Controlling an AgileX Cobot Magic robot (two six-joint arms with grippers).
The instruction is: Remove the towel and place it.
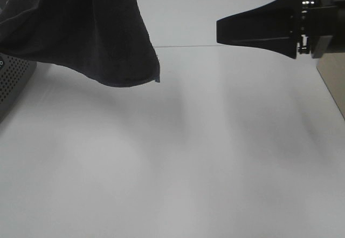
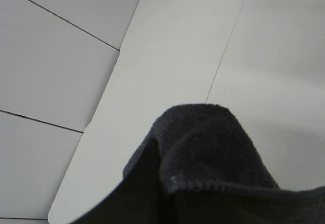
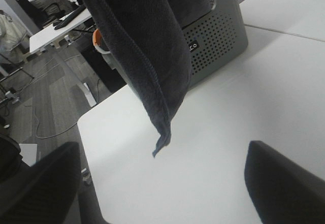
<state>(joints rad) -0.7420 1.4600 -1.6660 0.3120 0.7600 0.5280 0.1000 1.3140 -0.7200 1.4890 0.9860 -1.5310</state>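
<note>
Hanging: the towel is up in the air at the left and far side of the exterior high view, a dark charcoal sheet falling in broad folds.
Towel's place: it is above the near edge of the basket and the part of the surface just beside it. Its top runs out of the picture.
Lower hem: it curves down to a corner that hangs clear of the surface, with a soft shadow below it. The right wrist view shows the same towel tapering to a drooping point.
Left side: the left gripper is covered by bunched towel in its wrist view, so its fingers are hidden. They are closed, and the cloth hanging from that side points to a grip on it.
Right side: the right gripper is level at the far right, pointing towards the towel and well apart from it. Its fingers are spread wide with nothing between them.
Basket: grey perforated plastic, seen behind the hanging cloth in the right wrist view.
Surface: white, with a thin seam line across the far part.
</note>
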